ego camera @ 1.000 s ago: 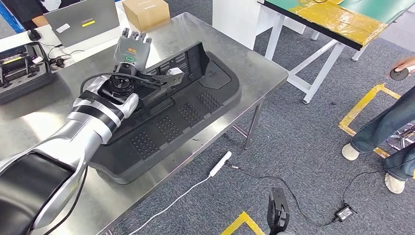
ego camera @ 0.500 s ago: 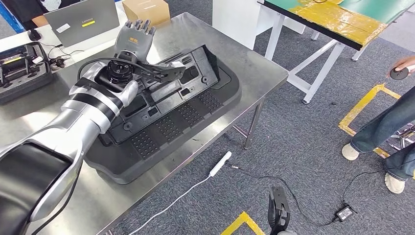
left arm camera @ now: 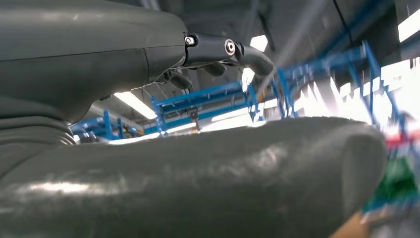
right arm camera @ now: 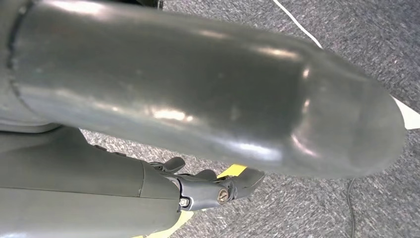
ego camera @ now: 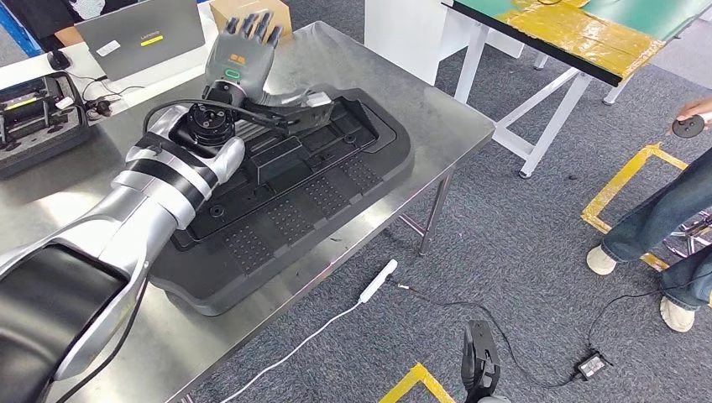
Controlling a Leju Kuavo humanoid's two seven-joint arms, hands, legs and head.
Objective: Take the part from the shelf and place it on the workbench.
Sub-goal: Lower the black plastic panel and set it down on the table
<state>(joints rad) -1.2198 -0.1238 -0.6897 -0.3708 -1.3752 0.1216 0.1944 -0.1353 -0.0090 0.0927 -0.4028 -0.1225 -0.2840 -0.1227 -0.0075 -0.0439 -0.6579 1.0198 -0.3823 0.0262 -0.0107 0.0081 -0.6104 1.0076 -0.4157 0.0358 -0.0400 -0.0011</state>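
Observation:
The part [ego camera: 294, 201] is a large black moulded plastic panel lying flat on the steel workbench [ego camera: 437, 117], reaching from the near left edge toward the far right corner. In the head view my left hand [ego camera: 239, 54] hovers over the panel's far edge with its fingers spread upward and its thumb stretched out to the side, holding nothing. The left wrist view shows that left hand [left arm camera: 198, 148] empty against ceiling lights. My right hand [right arm camera: 188, 124] hangs over the grey carpet, thumb and fingers apart, with nothing in it.
Behind the part stand a cardboard box [ego camera: 252, 13], a laptop [ego camera: 138, 34] and an open black case [ego camera: 34, 113]. A person [ego camera: 663, 210] stands at the right holding a dark disc [ego camera: 688, 126]. A white power strip [ego camera: 378, 281] and cables lie on the floor.
The part stood tilted up on its edge in my left hand's grasp, then dropped flat onto the bench. My left hand has let go and lifted with its fingers spread.

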